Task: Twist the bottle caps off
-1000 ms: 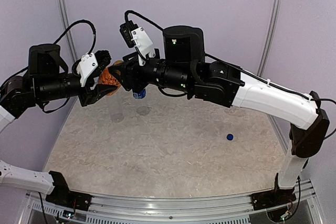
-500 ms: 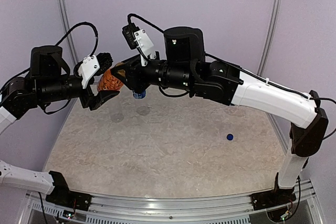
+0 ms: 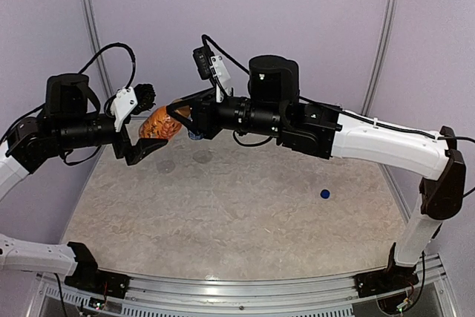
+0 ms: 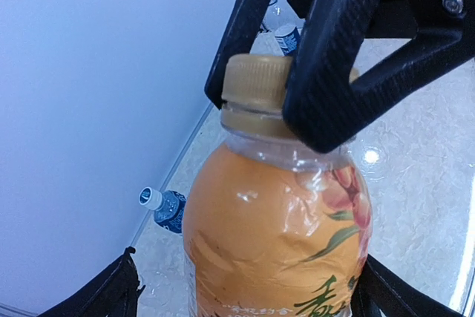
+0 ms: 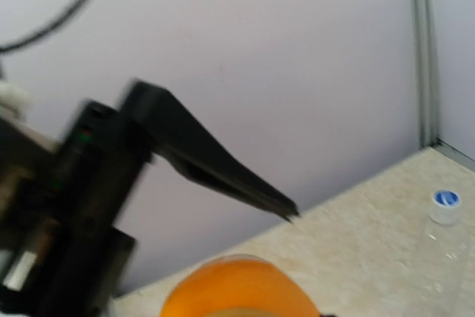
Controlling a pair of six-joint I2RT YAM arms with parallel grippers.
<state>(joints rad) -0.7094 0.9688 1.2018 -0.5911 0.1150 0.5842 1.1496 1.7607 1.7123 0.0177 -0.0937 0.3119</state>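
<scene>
1. The orange-brown cap (image 4: 254, 79) sits on the neck of the short bottle (image 4: 274, 228) of orange drink. As far as the left wrist view shows, it is not yet off.
2. The right gripper (image 4: 267, 113) is clenched on that cap, one black finger on either side, which is the hold a twist needs.
3. The bottle is up in the air over the far left of the table (image 3: 245, 220), tilted, with its neck toward the right arm.
4. The left gripper (image 3: 151, 122) is released. Its fingers stand wide on either side of the bottle's body, with a gap showing on at least one side.
5. So the bottle seems to hang by its cap alone. This is probably a fresh hold between turns, and it could drop if the thread is nearly spent.
6. Farther out, a blue-labelled bottle (image 4: 167, 209) lies by the wall, and a loose blue cap (image 3: 325, 194) rests on the right of the table, well apart.
</scene>
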